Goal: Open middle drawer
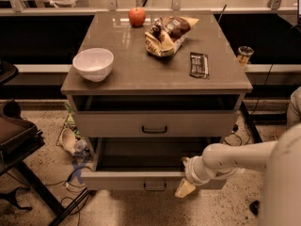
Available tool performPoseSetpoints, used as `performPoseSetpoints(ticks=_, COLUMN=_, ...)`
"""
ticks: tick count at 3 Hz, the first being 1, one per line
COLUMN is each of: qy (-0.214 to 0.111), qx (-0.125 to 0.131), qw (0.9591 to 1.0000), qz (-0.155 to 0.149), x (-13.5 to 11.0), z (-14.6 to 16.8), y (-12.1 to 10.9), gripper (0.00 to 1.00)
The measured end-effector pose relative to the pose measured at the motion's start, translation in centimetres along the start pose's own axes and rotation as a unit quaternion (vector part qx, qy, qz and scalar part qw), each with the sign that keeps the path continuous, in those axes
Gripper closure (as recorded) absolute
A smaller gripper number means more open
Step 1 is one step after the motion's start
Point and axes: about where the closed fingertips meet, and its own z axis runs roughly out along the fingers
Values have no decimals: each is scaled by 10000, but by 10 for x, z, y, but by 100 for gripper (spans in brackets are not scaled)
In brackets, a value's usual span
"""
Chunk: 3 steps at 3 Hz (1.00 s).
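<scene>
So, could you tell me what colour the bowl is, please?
White bowl, camera view; gripper at front of open drawer.

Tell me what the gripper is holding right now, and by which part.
The gripper is holding nothing yet; it is open around the top edge of the middle drawer's front panel, just right of the handle, not the handle itself.

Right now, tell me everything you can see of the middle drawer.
The middle drawer is pulled well out and level, below the upper drawer. Flat grey-beige front, small dark bar handle at centre, plain grey inside, nothing visible in it. The hand is at the front's top edge, right of the handle, apparently touching it.
</scene>
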Motion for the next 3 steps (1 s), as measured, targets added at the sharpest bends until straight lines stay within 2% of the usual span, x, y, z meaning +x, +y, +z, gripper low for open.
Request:
performPoseSetpoints(ticks=1, qy=592, qx=-230, qw=9978, qz=171, x=13, z=-13, y=17, gripper=44)
performPoseSetpoints(ticks=2, qy=1069, qx=-86, qw=9921, qz=643, x=22, z=-65, y=48, gripper=75)
performPoseSetpoints(ticks=3, qy=1245, qx=-44, qw=9858, qz=1125, x=41, z=-114, y=104, gripper=100)
